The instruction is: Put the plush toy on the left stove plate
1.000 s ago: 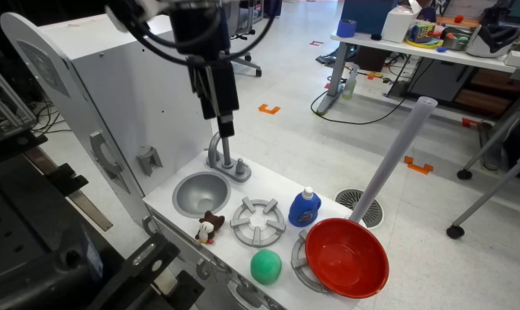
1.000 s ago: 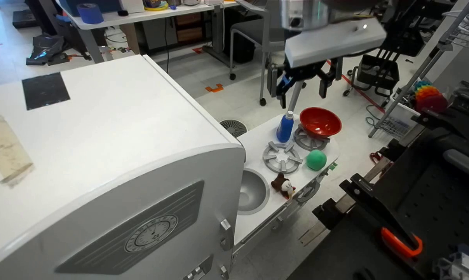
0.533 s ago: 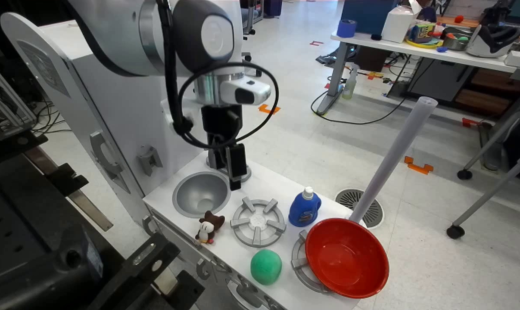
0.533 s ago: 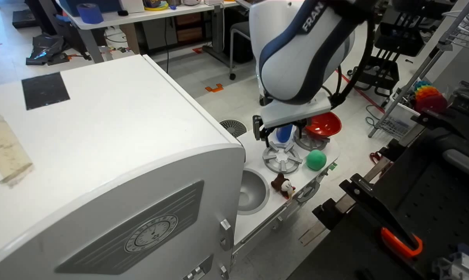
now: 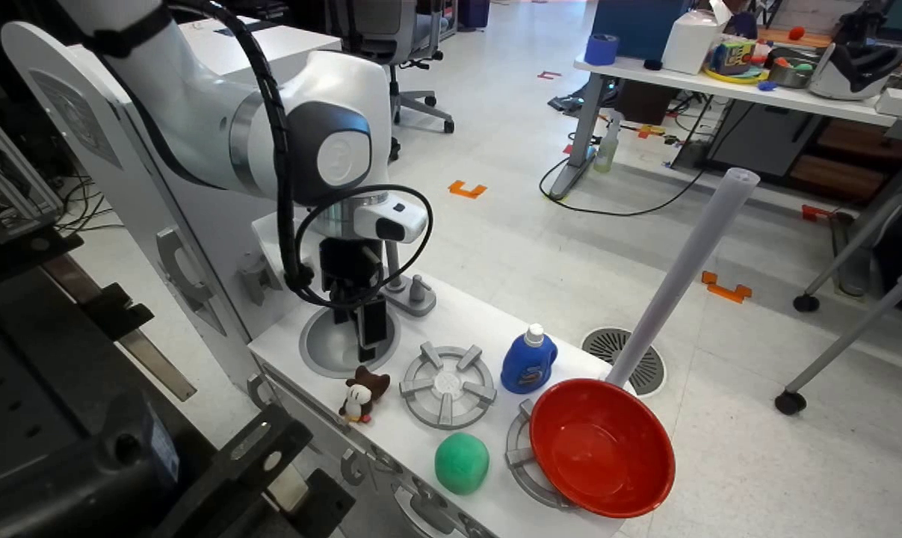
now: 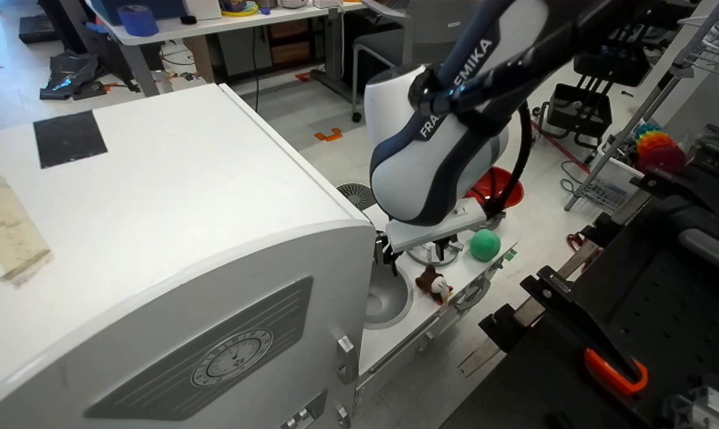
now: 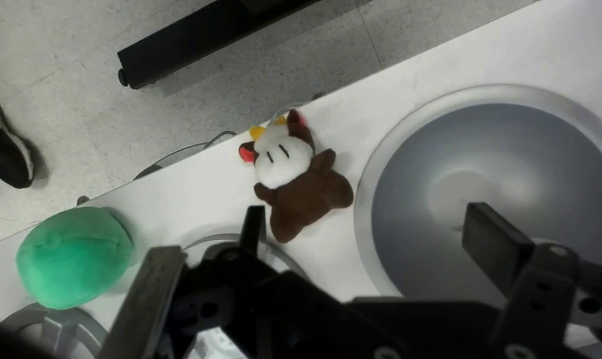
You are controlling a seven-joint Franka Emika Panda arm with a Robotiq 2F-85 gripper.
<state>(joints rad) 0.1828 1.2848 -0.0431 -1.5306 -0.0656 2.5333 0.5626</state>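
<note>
The plush toy (image 5: 372, 385), brown with a white face, lies on the white counter between the sink and the near burner. It also shows in an exterior view (image 6: 432, 283) and in the wrist view (image 7: 303, 197). The left stove plate (image 5: 445, 415), a grey spoked ring with a pale centre, is beside the toy with nothing on it; my gripper hides much of it in the wrist view (image 7: 289, 261). My gripper (image 7: 365, 212) is open and empty, above the counter. One finger is near the toy's body, the other over the sink. The gripper does not touch the toy.
The round grey sink (image 5: 318, 353) and its faucet (image 5: 418, 293) stand beside the toy. A green ball (image 5: 462, 463), a blue bottle (image 5: 527, 364) and a red bowl (image 5: 601, 448) on another burner (image 5: 520, 456) stand further along. A tall white cabinet (image 6: 228, 179) rises beside the sink.
My arm has come down from high above the counter, past the faucet, to over the sink beside the toy. The gripper stays open. The toy and other objects have not moved.
</note>
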